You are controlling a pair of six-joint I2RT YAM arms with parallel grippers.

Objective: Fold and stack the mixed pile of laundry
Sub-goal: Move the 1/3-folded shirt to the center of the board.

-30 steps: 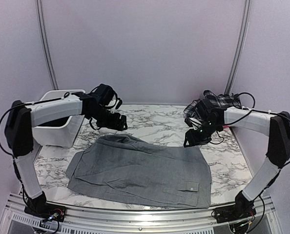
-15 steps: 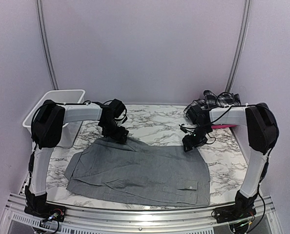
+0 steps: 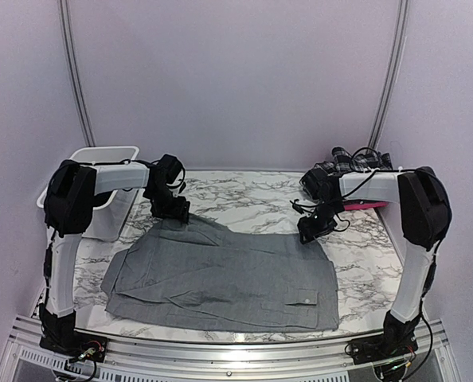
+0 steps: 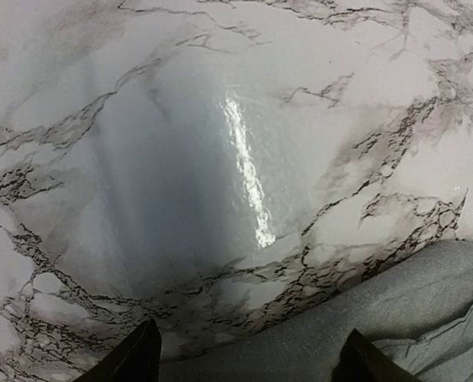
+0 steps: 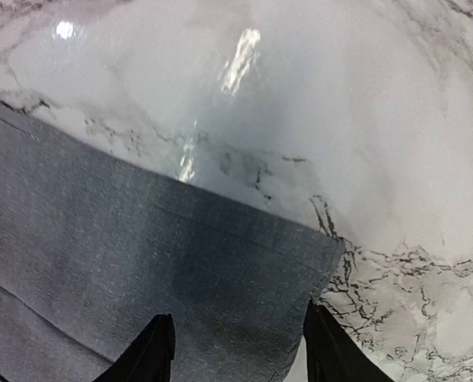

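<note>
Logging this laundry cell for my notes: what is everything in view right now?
Grey garment: 1, grey, spread flat mid-table.
Plaid piece: 1, black-and-white, bunched at far right corner.
Pink piece: 1, pink, beside the plaid, mostly hidden.
Basket: 1, white, far left.
Table: 1, white marble, dark veins.
Left arm: 1, white-black, jaws apart at garment's far left edge.
Right arm: 1, white-black, jaws apart over garment's far right corner.
</note>
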